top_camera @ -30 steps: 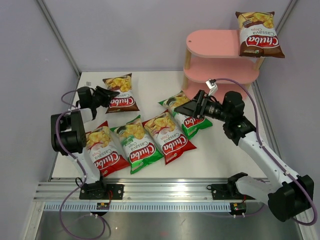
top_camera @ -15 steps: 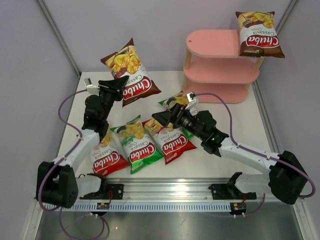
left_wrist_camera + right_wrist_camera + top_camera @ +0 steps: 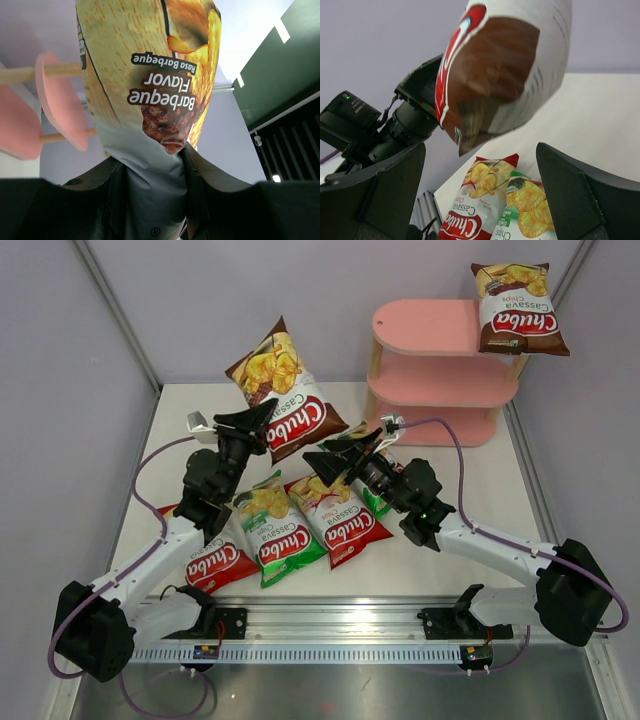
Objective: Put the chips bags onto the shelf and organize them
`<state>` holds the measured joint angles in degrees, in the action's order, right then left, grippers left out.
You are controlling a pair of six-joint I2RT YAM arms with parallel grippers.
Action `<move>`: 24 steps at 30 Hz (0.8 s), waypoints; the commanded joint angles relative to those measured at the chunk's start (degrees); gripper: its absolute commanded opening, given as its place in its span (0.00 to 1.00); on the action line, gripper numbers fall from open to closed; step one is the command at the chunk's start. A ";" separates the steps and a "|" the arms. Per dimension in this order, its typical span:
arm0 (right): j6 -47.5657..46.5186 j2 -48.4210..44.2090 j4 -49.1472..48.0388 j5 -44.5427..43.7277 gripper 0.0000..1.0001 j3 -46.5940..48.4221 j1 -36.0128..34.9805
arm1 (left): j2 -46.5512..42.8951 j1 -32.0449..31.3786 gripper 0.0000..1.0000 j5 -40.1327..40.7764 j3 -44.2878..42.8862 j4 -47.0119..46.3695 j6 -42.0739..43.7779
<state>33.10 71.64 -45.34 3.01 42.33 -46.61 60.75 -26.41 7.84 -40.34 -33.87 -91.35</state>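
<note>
Shelf (image 3: pixel 425 328): stands beyond and to the right of both grippers. It holds one bag, the shelved brown bag (image 3: pixel 515 308), upright at the right end of the top board.
Left gripper (image 3: pixel 262 420): closed on the long left side of the held brown bag (image 3: pixel 285 388). The bag rises tilted above the fingers, clear of the table (image 3: pixel 470 505).
Right gripper (image 3: pixel 338 452): fingers spread wide, holding nothing. The held brown bag hangs just above and ahead of it. Contact cannot be told.
Table: four bags lie flat below the grippers. The left red bag (image 3: pixel 212 558), left green bag (image 3: pixel 272 530) and centre red bag (image 3: pixel 335 518) lie side by side. The right green bag (image 3: pixel 380 502) is mostly hidden under the right arm.
Change: one second ago the held brown bag lay flat on the table. Half a second ago it was already lifted. It now sits higher and nearer the shelf. The right gripper has swung from near the shelf to beneath the bag. The shelved brown bag is unmoved.
Left wrist view only: upside-down "Barbeque Flavor" print, the crumpled side pinched between the fingers (image 3: pixel 117 200), and pink board edges to the gripper's left.
Right wrist view only: the bag's brown-and-white lower end above its own spread fingers (image 3: pixel 380 200), with the left arm's wrist behind it.
</note>
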 commanded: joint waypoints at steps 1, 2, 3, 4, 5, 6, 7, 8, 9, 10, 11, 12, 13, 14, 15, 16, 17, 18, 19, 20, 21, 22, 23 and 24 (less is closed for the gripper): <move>-4.98 -0.18 -4.76 -0.72 0.99 4.16 -0.59 | -3.18 -2.67 0.23 4.03 -0.01 -6.65 -1.90; -5.50 -0.09 -4.58 -1.07 0.99 4.60 -0.59 | -3.79 -3.98 0.23 4.38 0.17 -6.91 -1.90; -5.68 0.25 -4.75 -1.07 1.00 5.39 -0.50 | -3.89 -4.69 0.23 4.82 0.61 -7.00 -2.16; -6.55 0.35 -4.84 -1.07 1.00 5.83 -0.50 | -4.06 -5.74 0.23 4.91 0.70 -7.00 -2.34; -6.56 0.35 -3.97 -0.90 1.00 7.23 -0.41 | -4.15 -6.45 0.23 4.82 0.87 -7.18 -2.69; -6.99 0.52 -3.27 -0.72 0.99 7.85 -0.50 | -4.06 -7.15 0.23 4.91 1.05 -7.53 -2.87; -7.17 0.70 -3.44 -0.46 0.99 8.21 -0.41 | -3.97 -8.38 0.22 4.82 1.31 -7.62 -3.13; -7.09 0.96 -3.52 -0.63 1.00 8.91 -0.41 | -3.89 -9.00 0.22 4.82 1.66 -8.31 -3.91; -7.09 0.96 -3.26 -1.07 0.99 9.09 -0.50 | -3.80 -9.53 0.22 4.91 2.19 -10.32 -4.27; -6.91 1.05 -2.91 -1.68 0.99 9.35 -0.41 | -3.62 -10.84 0.22 5.08 2.98 -10.95 -4.53; -6.48 0.96 -2.39 -3.25 0.99 9.79 -0.41 | -3.71 -11.46 0.22 5.17 3.07 -11.30 -4.62; -6.30 0.79 -1.69 -5.27 0.99 10.05 -0.50 | -3.80 -12.08 0.22 5.26 3.16 -11.40 -4.45; -6.12 0.79 -0.72 -6.60 0.99 10.14 -0.41 | -3.80 -13.65 0.22 5.26 3.07 -11.31 -4.01; -5.60 0.70 -0.19 -8.78 1.00 10.41 -0.41 | -3.80 -14.53 0.22 5.52 3.16 -11.13 -3.66; -5.24 0.44 0.25 -8.89 1.00 10.41 -0.24 | -3.80 -15.24 0.22 5.52 3.25 -11.05 -3.66; -5.15 0.26 0.25 -8.46 0.98 10.41 0.03 | -3.36 -16.38 0.22 5.44 3.42 -11.39 -3.75; -4.98 0.08 0.34 -7.93 0.97 10.41 0.20 | -3.18 -16.74 0.22 5.35 3.94 -11.83 -3.92; -4.80 -0.35 0.60 -7.49 0.96 10.32 0.29 | -2.92 -17.09 0.22 4.91 4.12 -12.18 -4.10; -4.63 -0.53 1.13 -6.97 0.93 10.41 0.47 | -2.57 -17.44 0.22 4.65 4.39 -12.71 -4.27; -4.36 -0.71 1.31 -5.39 0.91 10.41 1.08 | -2.39 -17.62 0.22 4.04 4.39 -12.89 -4.10; -4.01 -0.88 1.48 -4.42 0.86 10.32 1.60 | -2.22 -17.79 0.22 3.86 4.39 -12.98 -3.75; -2.88 -0.97 1.75 -3.45 0.80 10.32 2.31 | -1.96 -18.06 0.22 3.51 4.30 -12.80 -3.40; -2.35 -1.06 1.84 -0.40 0.65 10.32 3.71 | -1.95 -18.15 0.22 2.63 4.04 -12.54 -2.18; -1.82 -1.06 2.10 1.11 0.58 10.32 4.59 | -2.04 -18.15 0.22 2.19 3.69 -11.67 -1.29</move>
<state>29.82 70.91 -42.92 1.58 49.50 -44.82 58.48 -41.19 19.40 -36.21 -41.80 -95.24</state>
